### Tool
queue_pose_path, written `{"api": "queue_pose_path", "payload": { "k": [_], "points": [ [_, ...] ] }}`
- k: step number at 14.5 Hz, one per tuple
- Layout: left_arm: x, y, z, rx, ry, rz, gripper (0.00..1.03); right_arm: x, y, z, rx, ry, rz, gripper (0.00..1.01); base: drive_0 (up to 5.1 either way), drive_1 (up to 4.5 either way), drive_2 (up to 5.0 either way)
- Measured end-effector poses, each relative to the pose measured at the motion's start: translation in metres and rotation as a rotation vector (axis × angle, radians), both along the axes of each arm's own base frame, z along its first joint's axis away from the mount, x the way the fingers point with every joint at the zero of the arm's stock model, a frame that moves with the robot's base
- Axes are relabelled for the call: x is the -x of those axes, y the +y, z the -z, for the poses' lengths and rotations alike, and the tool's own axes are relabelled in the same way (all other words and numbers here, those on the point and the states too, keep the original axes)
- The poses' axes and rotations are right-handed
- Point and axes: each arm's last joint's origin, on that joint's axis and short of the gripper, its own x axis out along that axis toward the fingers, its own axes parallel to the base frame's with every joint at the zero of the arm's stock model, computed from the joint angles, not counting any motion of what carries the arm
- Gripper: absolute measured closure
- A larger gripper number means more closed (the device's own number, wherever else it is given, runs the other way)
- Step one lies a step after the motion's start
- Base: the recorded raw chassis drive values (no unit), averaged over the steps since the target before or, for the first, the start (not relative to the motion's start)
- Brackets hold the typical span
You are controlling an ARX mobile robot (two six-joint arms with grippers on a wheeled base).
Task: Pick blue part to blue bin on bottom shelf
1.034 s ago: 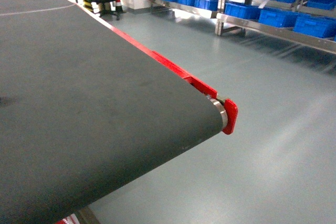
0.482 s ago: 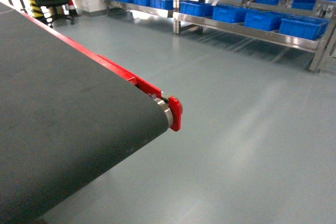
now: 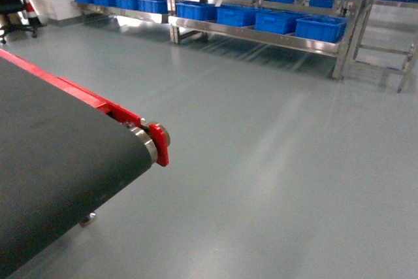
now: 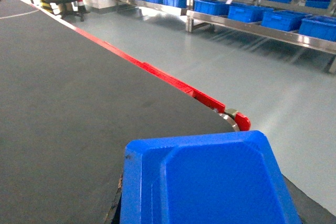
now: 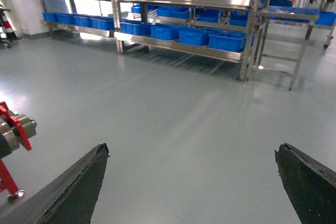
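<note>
The blue part I have in my left pincer. The blue bins (image 3: 261, 21) stand in a row on the bottom shelf (image 3: 261, 37) of the steel rack, well across the floor (image 3: 274, 161) from me, and which of them is the one meant I cannot tell from here. My right wrist view shows the same row low on the rack, with more bins on the levels above.

My right pincer (image 5: 191, 149) is spread wide: its two dark fingers (image 5: 79, 187) sit at the lower corners of the view with only bare floor between them, holding nothing. My left pincer holds the blue part (a bright blue slab (image 4: 210, 182) with a raised rim and a cut corner fills the bottom of that wrist view).

That slab hides the near end of the dark belt (image 3: 52, 161). The belt runs along my left, edged in red, and ends at a red cap (image 3: 160, 145) beside its metal roller. A steel step frame (image 3: 385, 50) stands just right of the rack.
</note>
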Motion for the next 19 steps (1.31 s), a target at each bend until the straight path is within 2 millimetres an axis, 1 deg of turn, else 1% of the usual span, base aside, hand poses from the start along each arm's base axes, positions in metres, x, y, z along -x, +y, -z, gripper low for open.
{"api": "queue_pose_path", "payload": {
  "k": [19],
  "points": [
    [0.0000, 0.0000, 0.0000, 0.000, 0.000, 0.000, 0.59, 0.0000, 0.0000, 0.0000, 0.000, 0.000, 0.000, 0.03, -1.6, -1.61, -1.6]
  ]
}}
